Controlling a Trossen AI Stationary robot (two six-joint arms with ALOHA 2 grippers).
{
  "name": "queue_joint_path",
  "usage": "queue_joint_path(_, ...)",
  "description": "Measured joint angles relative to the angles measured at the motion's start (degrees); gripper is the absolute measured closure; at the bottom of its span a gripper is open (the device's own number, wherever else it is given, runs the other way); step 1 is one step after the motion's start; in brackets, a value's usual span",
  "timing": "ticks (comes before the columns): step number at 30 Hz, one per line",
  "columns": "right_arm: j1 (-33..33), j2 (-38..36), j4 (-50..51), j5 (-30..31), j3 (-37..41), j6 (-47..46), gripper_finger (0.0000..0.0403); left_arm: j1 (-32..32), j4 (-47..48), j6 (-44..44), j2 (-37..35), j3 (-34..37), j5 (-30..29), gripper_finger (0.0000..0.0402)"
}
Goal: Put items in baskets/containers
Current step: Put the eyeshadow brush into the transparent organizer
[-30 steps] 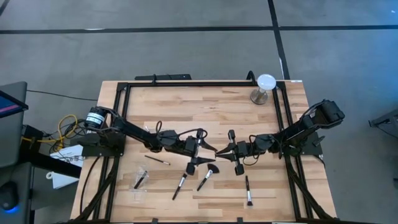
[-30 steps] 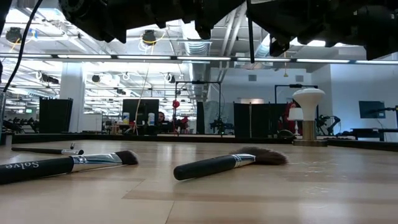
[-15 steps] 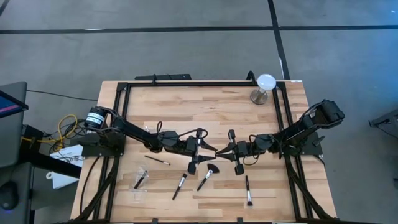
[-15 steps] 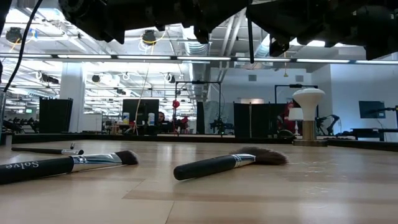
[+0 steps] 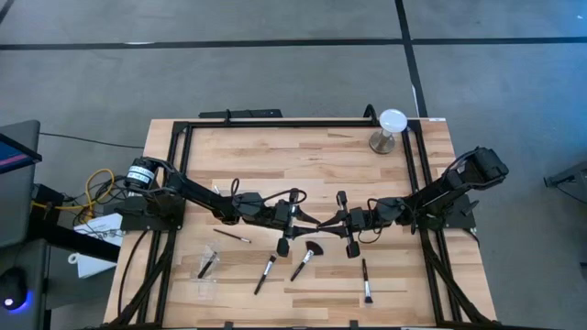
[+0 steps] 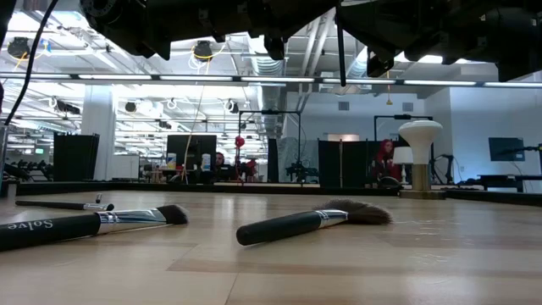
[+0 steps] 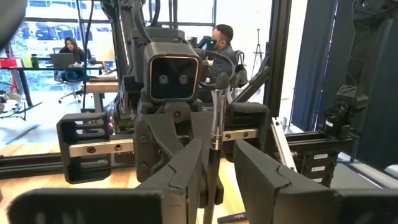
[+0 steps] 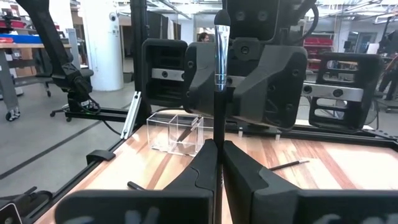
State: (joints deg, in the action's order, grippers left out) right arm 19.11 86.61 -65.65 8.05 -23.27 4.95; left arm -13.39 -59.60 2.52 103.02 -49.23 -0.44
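Observation:
A slim makeup brush (image 8: 219,56) with a silver ferrule stands upright above the middle of the table, and my right gripper (image 8: 217,155) is shut on it. My left gripper (image 7: 217,168) faces it from the table's left, open, with one finger on each side of the brush (image 7: 216,124). A gap shows at one finger; whether the other touches, I cannot tell. In the high view the two grippers meet, left (image 5: 307,223) and right (image 5: 328,223). The clear tray (image 8: 174,132) stands near the table's front left corner (image 5: 205,269) with a brush in it. My right gripper pinches the brush's dark handle (image 8: 217,124) below the silver ferrule between its two fingers. The fingers come level from the table's right and lie across the handle. The brush stands upright, head up, clear of the table; its lower end is hidden by the fingers.
Loose brushes lie on the wood near the front: two dark ones (image 5: 266,272) (image 5: 305,259), one farther right (image 5: 366,280) and a thin one at the left (image 5: 231,236). A round white disc on a metal stand (image 5: 390,128) stands at the far right.
My left gripper's fingers have drawn together about the upright brush, from wide apart to a narrow gap. Both arms have stayed in place, and the brush has kept still in my right gripper.

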Motion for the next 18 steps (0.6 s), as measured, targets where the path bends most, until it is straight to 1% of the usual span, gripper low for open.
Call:
queue_joint_path(5, -0.48, 0.0, 0.23, -0.09, 0.0, 0.0, 0.0395, 0.0, 0.03, -0.02, 0.0, -1.09, -0.07, 0.0313)
queue_joint_path(7, -0.5, 0.0, 0.5, -0.07, 0.0, 0.0, 0.0394, 0.0, 0.36, -0.02, 0.0, -1.12, -0.52, 0.0321)
queue_joint_path(9, -0.5, -0.01, 0.52, -0.07, 0.0, 0.01, 0.0392, 0.0, 1.0, -0.43, 0.0, -1.14, -1.14, 0.0338)
queue_joint_path(13, -0.5, 0.0, 0.61, -0.07, 0.0, 0.38, 0.0388, -0.05, 1.73, -1.45, 0.02, -1.14, -2.4, 0.0385)
queue_joint_path(15, -0.5, -0.01, 0.71, -0.23, 0.0, 0.86, 0.0386, -0.31, 1.73, -1.73, 0.0, -1.14, -2.5, 0.0386)
queue_joint_path(18, -0.5, -0.02, 1.02, -0.34, -0.02, 1.19, 0.0386, -0.56, 1.87, -1.95, 0.0, -1.14, -2.76, 0.0372)
